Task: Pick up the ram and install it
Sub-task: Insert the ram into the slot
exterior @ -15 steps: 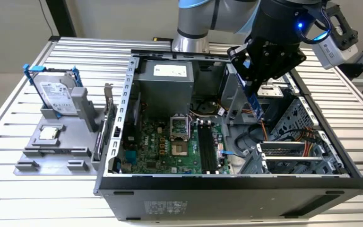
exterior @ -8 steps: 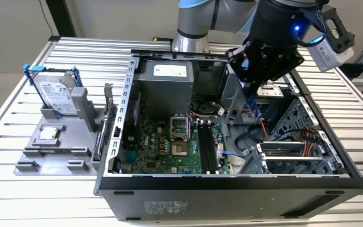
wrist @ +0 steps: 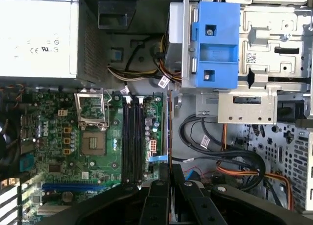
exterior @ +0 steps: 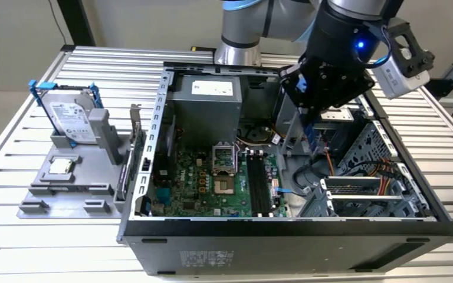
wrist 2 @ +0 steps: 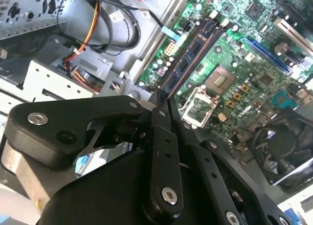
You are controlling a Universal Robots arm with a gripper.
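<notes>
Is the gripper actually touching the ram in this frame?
Touching. In the second wrist view the gripper is shut on the near end of the ram, which sticks out from between its fingers above the motherboard.

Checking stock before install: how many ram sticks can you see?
1: the ram, clamped in the claw above the open computer case, not in the memory slots. Others may be hidden.

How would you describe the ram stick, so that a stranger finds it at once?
In the exterior view, find the open computer case. Over it hangs the black gripper, shut on the ram: a thin, narrow board held on edge, unlike the black memory slots, which are fixed in the green motherboard.
</notes>
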